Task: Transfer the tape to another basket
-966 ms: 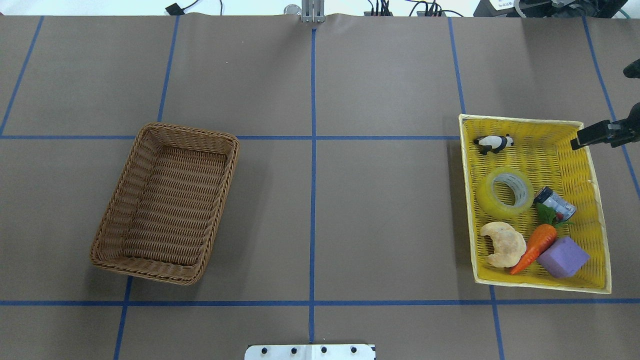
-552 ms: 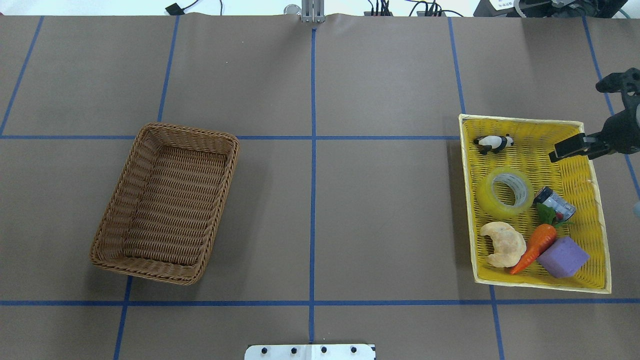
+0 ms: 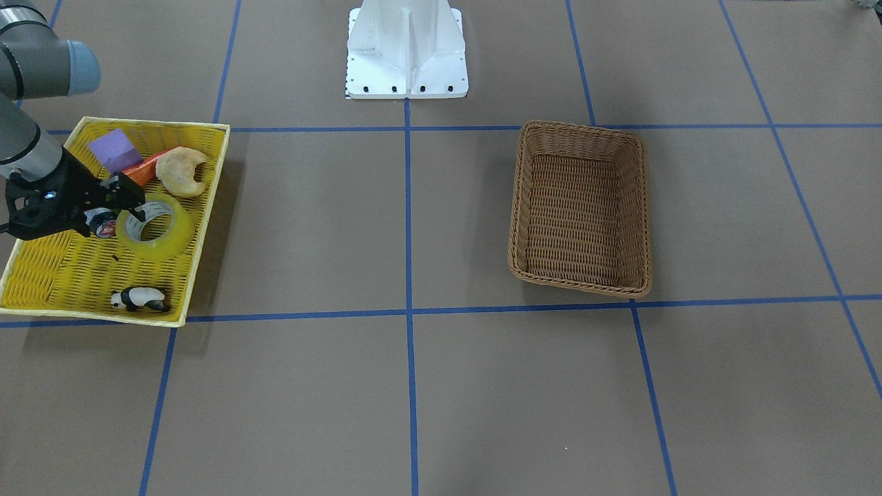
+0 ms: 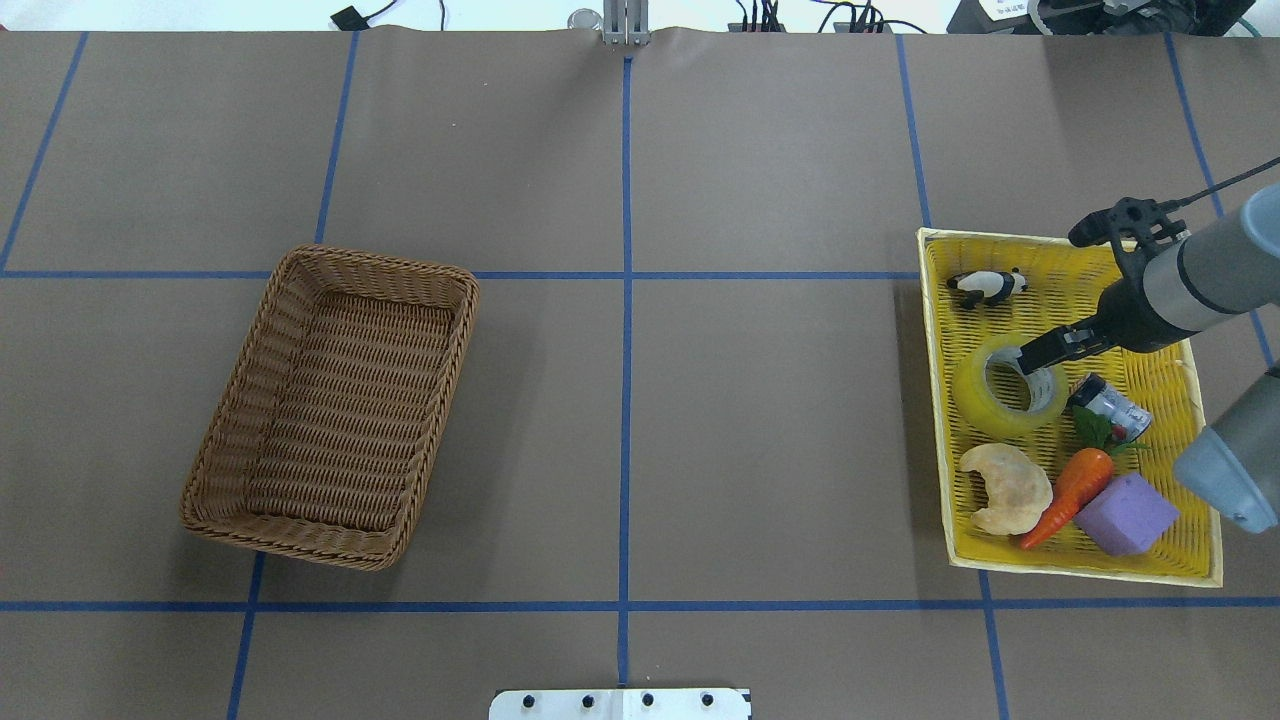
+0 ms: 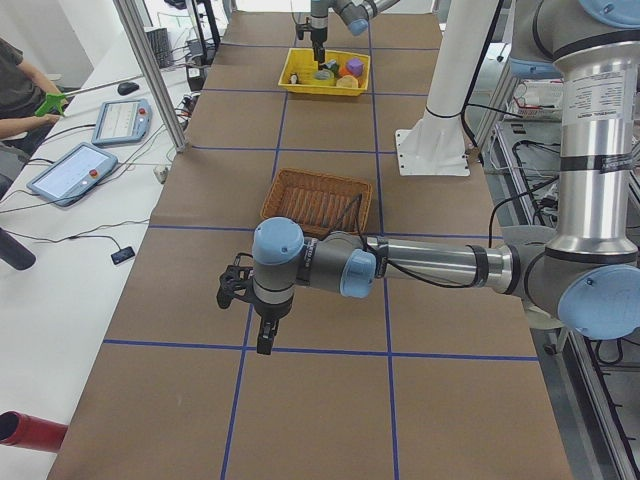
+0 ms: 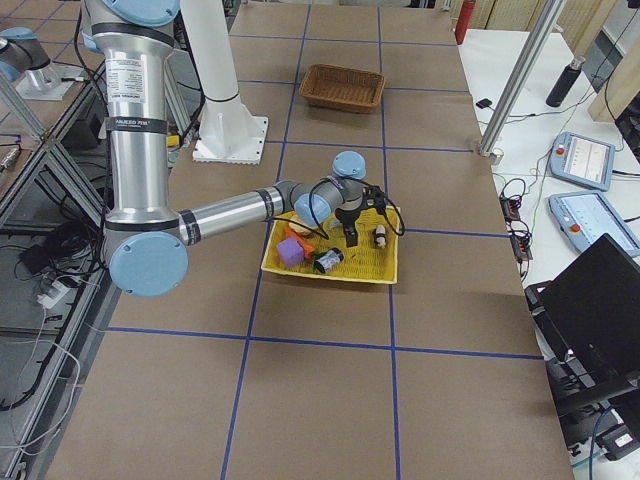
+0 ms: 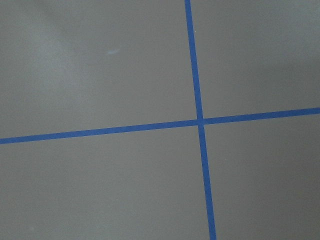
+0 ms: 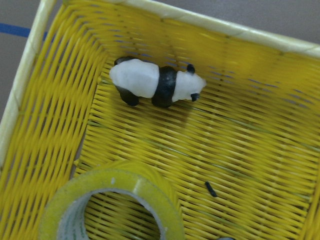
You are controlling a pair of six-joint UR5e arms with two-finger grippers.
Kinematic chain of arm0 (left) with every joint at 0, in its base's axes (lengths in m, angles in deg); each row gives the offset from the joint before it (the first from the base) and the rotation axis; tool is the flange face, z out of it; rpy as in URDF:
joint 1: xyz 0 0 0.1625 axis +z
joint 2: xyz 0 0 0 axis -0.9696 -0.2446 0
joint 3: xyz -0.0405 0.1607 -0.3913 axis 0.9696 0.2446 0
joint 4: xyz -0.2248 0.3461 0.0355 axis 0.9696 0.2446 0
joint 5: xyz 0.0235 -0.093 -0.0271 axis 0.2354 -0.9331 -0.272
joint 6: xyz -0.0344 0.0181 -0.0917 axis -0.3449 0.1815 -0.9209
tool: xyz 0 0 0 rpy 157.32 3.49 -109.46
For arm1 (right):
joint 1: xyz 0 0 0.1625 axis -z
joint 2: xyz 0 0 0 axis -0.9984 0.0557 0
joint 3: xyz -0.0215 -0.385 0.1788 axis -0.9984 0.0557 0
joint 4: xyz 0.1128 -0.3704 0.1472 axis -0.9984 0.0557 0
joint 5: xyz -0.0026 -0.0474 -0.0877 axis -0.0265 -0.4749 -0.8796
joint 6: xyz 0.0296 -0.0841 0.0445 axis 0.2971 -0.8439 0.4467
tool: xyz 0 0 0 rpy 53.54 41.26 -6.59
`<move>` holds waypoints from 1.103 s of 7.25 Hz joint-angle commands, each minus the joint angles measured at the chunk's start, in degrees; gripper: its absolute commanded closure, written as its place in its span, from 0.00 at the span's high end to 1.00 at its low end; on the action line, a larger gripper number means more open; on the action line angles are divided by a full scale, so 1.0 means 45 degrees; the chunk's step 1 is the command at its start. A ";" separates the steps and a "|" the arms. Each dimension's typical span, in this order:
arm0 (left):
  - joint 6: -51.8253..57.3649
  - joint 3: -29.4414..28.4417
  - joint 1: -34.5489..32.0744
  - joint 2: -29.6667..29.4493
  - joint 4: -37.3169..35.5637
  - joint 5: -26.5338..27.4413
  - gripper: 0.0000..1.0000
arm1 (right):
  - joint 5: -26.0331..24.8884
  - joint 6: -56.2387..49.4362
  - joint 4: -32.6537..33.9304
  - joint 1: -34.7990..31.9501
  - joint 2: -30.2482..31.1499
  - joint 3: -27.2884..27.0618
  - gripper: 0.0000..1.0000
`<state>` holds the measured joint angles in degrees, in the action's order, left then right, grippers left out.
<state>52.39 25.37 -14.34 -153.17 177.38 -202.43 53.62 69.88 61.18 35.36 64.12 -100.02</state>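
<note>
Tape [image 4: 975, 398] in yellow tray [image 4: 1170, 420], brown tabletop [image 4: 780, 400], blue grid lines [image 4: 625, 400]

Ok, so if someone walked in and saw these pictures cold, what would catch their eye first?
Probably the shallow bright yellow woven tray on the robot's right side, the loudest colour in view. Inside it, the right arm's black tool hovers over the hole of the wide roll of translucent yellow packing tape. Far across, on the robot's left side, the deep brown wicker basket stands by itself.
</note>
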 commanded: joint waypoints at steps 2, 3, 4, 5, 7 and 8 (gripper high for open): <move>-0.0008 -0.0052 0.0000 -0.0098 0.0008 0.0000 0.99 | -0.0531 -0.1747 0.0031 0.0163 -0.0282 0.0507 0.88; -0.0008 -0.0014 0.0000 -0.0099 -0.0011 0.0000 0.99 | -0.0534 -0.2058 0.0069 0.0125 -0.0244 0.0568 0.86; -0.0008 0.0025 0.0000 -0.0099 -0.0011 0.0000 0.99 | -0.0554 -0.2332 0.0070 0.0163 -0.0379 0.0897 0.82; -0.0008 0.0026 0.0000 -0.0118 -0.0011 0.0000 0.99 | -0.0515 -0.2335 0.0108 0.0164 -0.0574 0.1035 0.72; -0.0144 0.0123 0.0000 -0.0118 -0.0011 0.0000 0.99 | -0.0359 -0.2334 0.0109 0.0144 -0.0518 0.1017 0.31; -0.0416 0.0181 0.0000 -0.0118 0.0008 -0.0019 0.99 | -0.0359 -0.2335 0.0109 0.0144 -0.0440 0.0979 0.06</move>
<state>51.67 25.87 -14.33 -153.70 177.34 -202.44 51.87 59.42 61.66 36.02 61.84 -95.54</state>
